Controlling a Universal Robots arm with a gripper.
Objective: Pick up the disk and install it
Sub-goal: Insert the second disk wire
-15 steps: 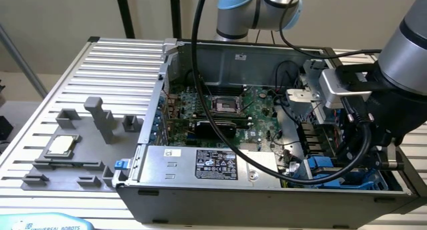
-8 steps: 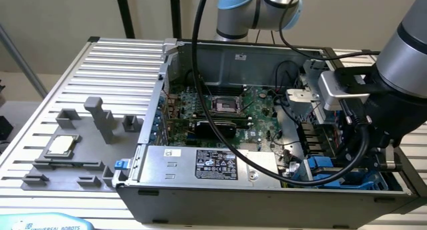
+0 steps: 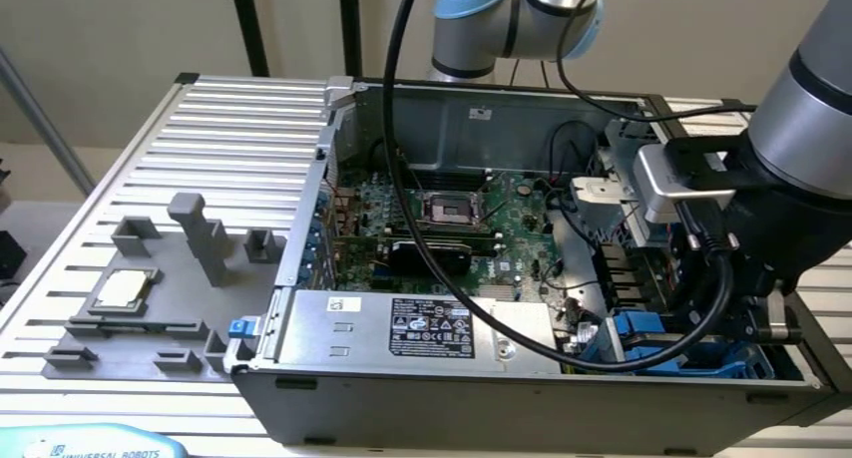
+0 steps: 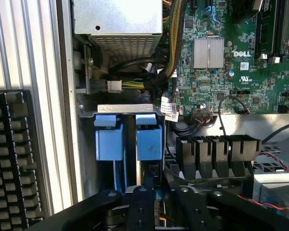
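Tool low in the computer case, lower right.
Blue disk carriers and black cables crowd it; its grip cannot be told.

A robotics lab or test workshop: an open desktop computer case, its motherboard exposed, sits mid-frame on a ribbed aluminium bench. A grey fixture plate holding a CPU chip lies at lower left, on the bench.
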